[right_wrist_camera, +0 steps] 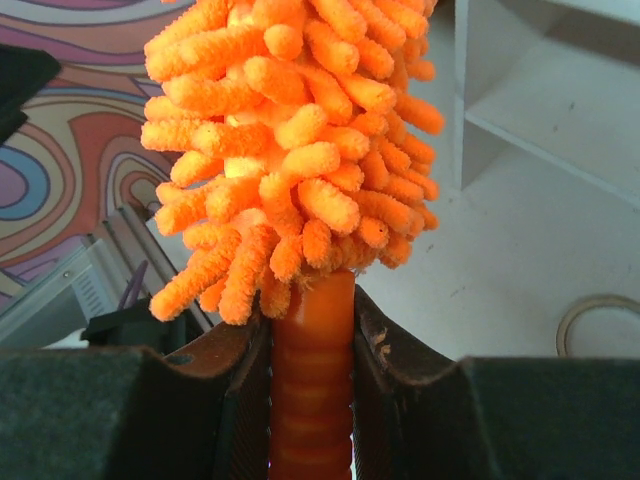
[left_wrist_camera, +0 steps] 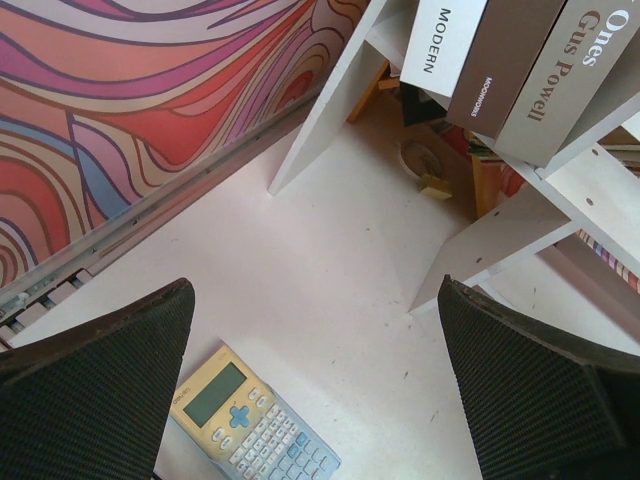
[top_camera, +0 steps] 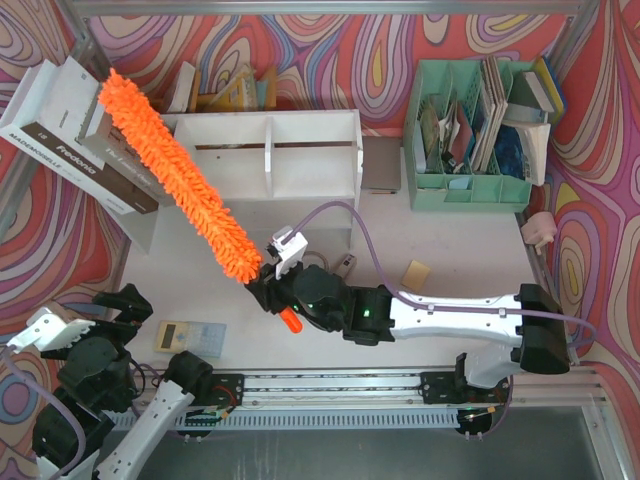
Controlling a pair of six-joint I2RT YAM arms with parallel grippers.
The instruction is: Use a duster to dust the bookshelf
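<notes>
The white bookshelf point(top_camera: 270, 150) stands at the back centre, and its panels show in the left wrist view point(left_wrist_camera: 520, 215). The fluffy orange duster point(top_camera: 175, 170) slants from the far left corner of the shelf down to my right gripper point(top_camera: 272, 290), which is shut on its orange handle point(right_wrist_camera: 312, 380) just below the fluff point(right_wrist_camera: 290, 140). The duster's tip lies over the leaning books at the shelf's left end. My left gripper point(left_wrist_camera: 315, 380) is open and empty at the near left, above the table by a calculator.
A yellow and blue calculator point(top_camera: 188, 337) lies near the left arm, also in the left wrist view point(left_wrist_camera: 250, 425). Leaning books point(top_camera: 75, 150) stand left of the shelf. A mint-green file organizer point(top_camera: 470, 140) stands at the back right. A tan block point(top_camera: 416, 272) lies mid-table.
</notes>
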